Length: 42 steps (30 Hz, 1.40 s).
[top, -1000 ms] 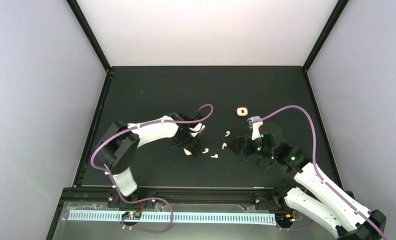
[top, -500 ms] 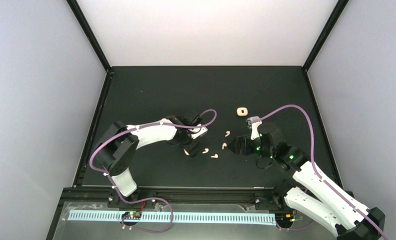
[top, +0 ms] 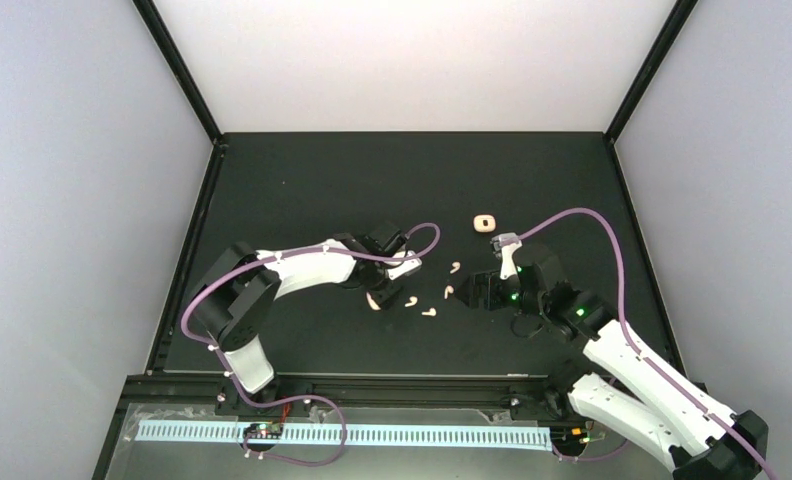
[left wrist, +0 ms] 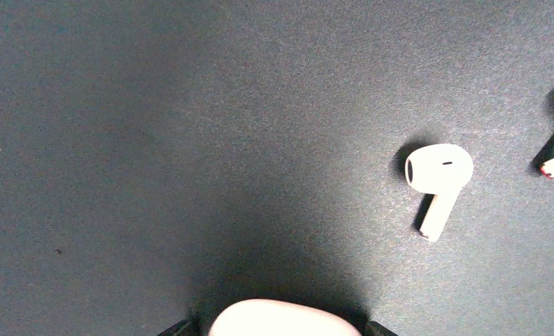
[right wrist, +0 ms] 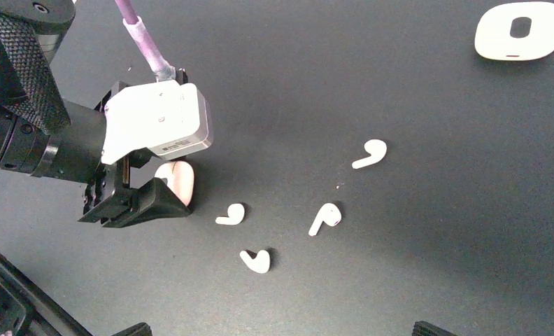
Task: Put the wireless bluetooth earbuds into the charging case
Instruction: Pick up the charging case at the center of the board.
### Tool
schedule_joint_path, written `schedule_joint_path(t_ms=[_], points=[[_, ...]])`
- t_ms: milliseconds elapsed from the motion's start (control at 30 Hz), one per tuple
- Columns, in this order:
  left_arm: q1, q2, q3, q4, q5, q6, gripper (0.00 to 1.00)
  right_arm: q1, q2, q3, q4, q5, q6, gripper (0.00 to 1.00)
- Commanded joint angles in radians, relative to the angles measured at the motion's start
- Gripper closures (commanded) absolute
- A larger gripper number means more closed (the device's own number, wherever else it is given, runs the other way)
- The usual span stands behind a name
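the left gripper (top: 375, 297) sits low on the black table (top: 302, 180), with one finger on each side of a small cream case (left wrist: 281, 318). the fingers are very near the case, but i cannot tell if they squeeze it. in the left wrist view the case is at the bottom middle of the frame.

the right gripper (top: 468, 291) is spread wide with nothing in it, just right of the middle of the top view.

four little white earbuds lie loose on the table between the two grippers. in the right wrist view the nearest earbud (right wrist: 234, 215) is just right of the case. the low earbud (right wrist: 257, 260) is under it, the middle earbud (right wrist: 324, 218) is further right, and the far earbud (right wrist: 370, 154) is higher up.

a second case (right wrist: 519, 29) lies in the upper right corner, well apart from them.
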Motion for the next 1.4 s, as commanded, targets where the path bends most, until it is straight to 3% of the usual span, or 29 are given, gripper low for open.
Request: schedule_joint_path(t_ms=[0, 233, 500, 600, 700, 733, 900, 1133, 1367], points=[[-0.013, -0.009, 0.009, 0.009, 0.024, 0.011, 0.39, 0.007, 0.008, 0.01, -0.004, -0.012, -0.011, 0.03], [-0.017, -0.075, -0.021, 0.04, -0.008, -0.022, 0.45, 0.007, 0.012, 0.019, 0.013, -0.016, 0.008, 0.03], [-0.019, 0.015, 0.097, -0.036, -0.043, -0.217, 0.32, 0.006, 0.026, 0.02, 0.043, -0.002, 0.038, 0.03], [-0.02, 0.03, 0.118, -0.046, -0.055, -0.292, 0.23, 0.007, 0.028, 0.022, 0.041, -0.004, 0.044, 0.03], [-0.02, -0.019, 0.102, -0.046, -0.056, -0.294, 0.02, 0.007, 0.02, 0.021, 0.029, -0.001, 0.039, 0.03], [-0.02, -0.043, 0.095, -0.049, -0.052, -0.283, 0.01, 0.007, 0.015, 0.02, 0.025, 0.002, 0.037, 0.03], [-0.02, -0.095, 0.084, -0.12, -0.09, -0.285, 0.01, 0.006, 0.007, 0.007, 0.02, 0.012, 0.035, 0.03], [-0.024, -0.094, -0.008, -0.086, -0.076, -0.587, 0.01, 0.007, 0.008, 0.008, 0.026, 0.01, 0.045, 0.03], [-0.057, -0.057, -0.065, -0.025, -0.126, -0.692, 0.05, 0.006, -0.005, 0.017, 0.0, 0.022, 0.033, 0.03]])
